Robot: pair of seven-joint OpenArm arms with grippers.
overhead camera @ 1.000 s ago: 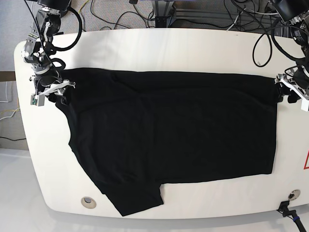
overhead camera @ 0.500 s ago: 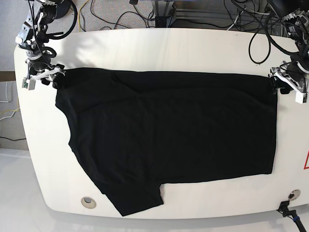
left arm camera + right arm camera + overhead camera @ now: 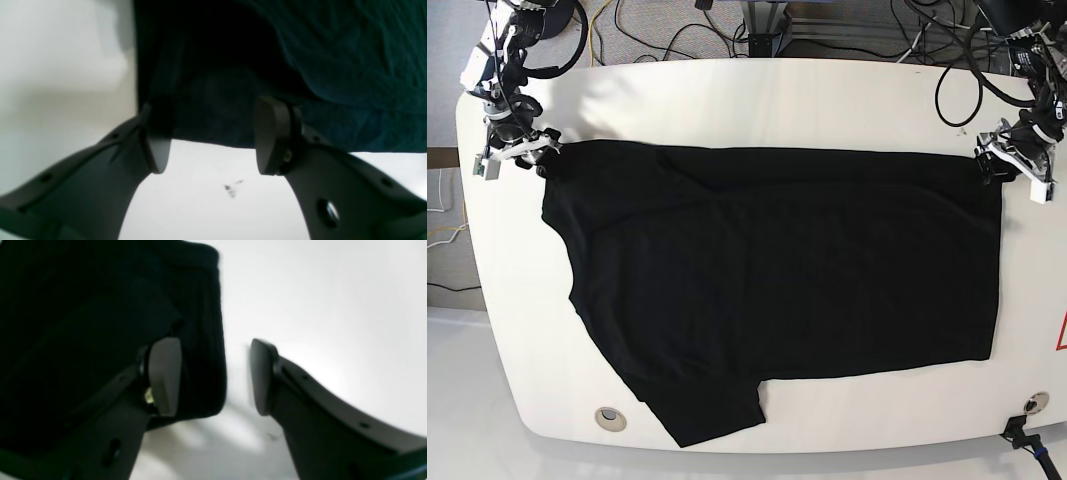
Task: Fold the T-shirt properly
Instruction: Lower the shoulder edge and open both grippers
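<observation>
The black T-shirt [image 3: 777, 290] lies spread flat on the white table [image 3: 777, 95], with one sleeve pointing toward the front edge. My right gripper [image 3: 519, 153] sits at the shirt's far left corner. In the right wrist view it [image 3: 213, 376] is open, and the T-shirt's hemmed edge [image 3: 203, 340] lies between its fingers beside the left one. My left gripper [image 3: 1005, 163] is at the far right corner. In the left wrist view it [image 3: 215, 140] is open too, its fingertips [image 3: 272, 136] resting over the T-shirt's edge [image 3: 333, 66].
Cables [image 3: 677, 30] run behind the table's back edge. Round holes sit near the front left [image 3: 610, 418] and front right [image 3: 1031, 404] of the table. A red mark [image 3: 1061, 335] shows at the right border. A small dark speck [image 3: 232, 190] marks the tabletop.
Both grippers have moved toward the table's back edge and now sit at the shirt's two far corners. The shirt's far left corner has not moved.
</observation>
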